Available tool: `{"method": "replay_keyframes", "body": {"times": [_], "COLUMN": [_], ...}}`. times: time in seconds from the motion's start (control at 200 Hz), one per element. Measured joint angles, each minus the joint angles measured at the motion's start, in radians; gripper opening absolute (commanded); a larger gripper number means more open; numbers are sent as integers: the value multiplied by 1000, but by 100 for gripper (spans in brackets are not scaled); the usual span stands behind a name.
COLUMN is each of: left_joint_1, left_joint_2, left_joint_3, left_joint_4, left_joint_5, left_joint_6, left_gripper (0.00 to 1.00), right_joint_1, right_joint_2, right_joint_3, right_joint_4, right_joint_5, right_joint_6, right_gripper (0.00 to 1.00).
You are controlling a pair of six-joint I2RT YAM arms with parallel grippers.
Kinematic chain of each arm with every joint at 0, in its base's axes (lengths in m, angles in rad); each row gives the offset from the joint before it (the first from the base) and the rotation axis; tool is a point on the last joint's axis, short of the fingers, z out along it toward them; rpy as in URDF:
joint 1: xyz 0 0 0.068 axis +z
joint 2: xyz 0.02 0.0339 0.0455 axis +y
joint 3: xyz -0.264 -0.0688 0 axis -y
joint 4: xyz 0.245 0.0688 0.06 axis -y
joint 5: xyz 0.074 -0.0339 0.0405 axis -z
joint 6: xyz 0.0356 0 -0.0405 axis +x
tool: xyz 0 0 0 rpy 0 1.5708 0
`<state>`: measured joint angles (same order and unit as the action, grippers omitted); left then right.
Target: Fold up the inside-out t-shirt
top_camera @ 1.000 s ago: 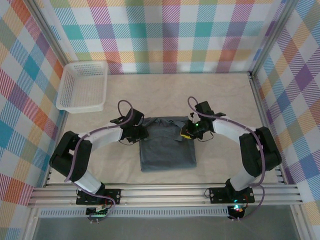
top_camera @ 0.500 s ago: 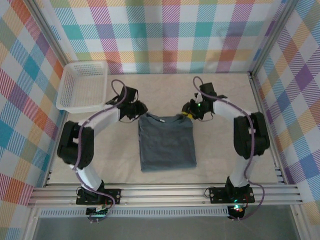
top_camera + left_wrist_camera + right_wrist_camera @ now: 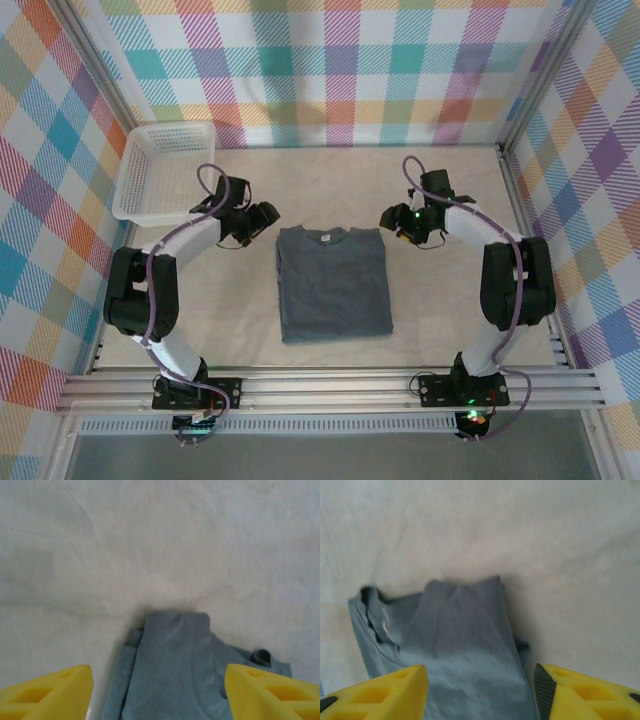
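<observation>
Checked pastel walls are closing in a pale, cloth-covered surface [image 3: 450,300]. The left tool [image 3: 262,220] is hovering with its yellow fingers [image 3: 50,690] spread wide and gripping nothing, just beside the far left corner of the t-shirt [image 3: 333,285]. The right tool [image 3: 392,218] is mirroring it at the far right corner, not quite as wide but equally empty.

That matched placement is probably deliberate, with each arm looking after one shoulder of the cloth. The t-shirt is lying flat as a tidy rectangle in the middle of the surface, between the two arms, with its collar pointing away from their bases (both wrist views are showing a layered corner, so the sleeves seem tucked in). Judging by that shape, the folding is looking nearly finished.

A white mesh basket [image 3: 165,175] is sitting at the far left corner, well apart from the cloth.

Counting up: two arms, two tools, one t-shirt, one basket.
</observation>
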<state>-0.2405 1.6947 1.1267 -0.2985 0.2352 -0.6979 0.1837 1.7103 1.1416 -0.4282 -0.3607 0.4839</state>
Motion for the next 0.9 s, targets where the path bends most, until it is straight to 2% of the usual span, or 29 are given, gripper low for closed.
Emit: {"method": "replay_keyframes", "body": {"times": [0.2, 0.275, 0.4, 0.5, 0.64, 0.795, 0.9], "left_joint_1": [-68, -82, -91, -93, -91, -96, -97], "left_joint_2": [121, 185, 229, 254, 272, 275, 275], "left_joint_3": [40, 70, 105, 127, 131, 131, 130], "left_joint_4": [-16, -15, -32, -8, 2, 18, 27], "left_joint_5": [0, 0, -13, -18, -16, -8, -4], "left_joint_6": [8, 10, 23, 37, 40, 53, 59], "left_gripper": [70, 67, 53, 37, 24, 0, 0], "right_joint_1": [1, 1, 1, 1, 1, 1, 1], "right_joint_2": [-24, -24, -24, -23, -21, -11, 14], "right_joint_3": [-52, -53, -55, -56, -60, -61, -61], "right_joint_4": [14, 24, 26, 25, 24, 24, 28], "right_joint_5": [-3, -4, -8, -8, -6, 13, 11], "right_joint_6": [-39, -47, -52, -53, -55, -48, -38], "right_gripper": [67, 67, 67, 67, 68, 77, 80]}}
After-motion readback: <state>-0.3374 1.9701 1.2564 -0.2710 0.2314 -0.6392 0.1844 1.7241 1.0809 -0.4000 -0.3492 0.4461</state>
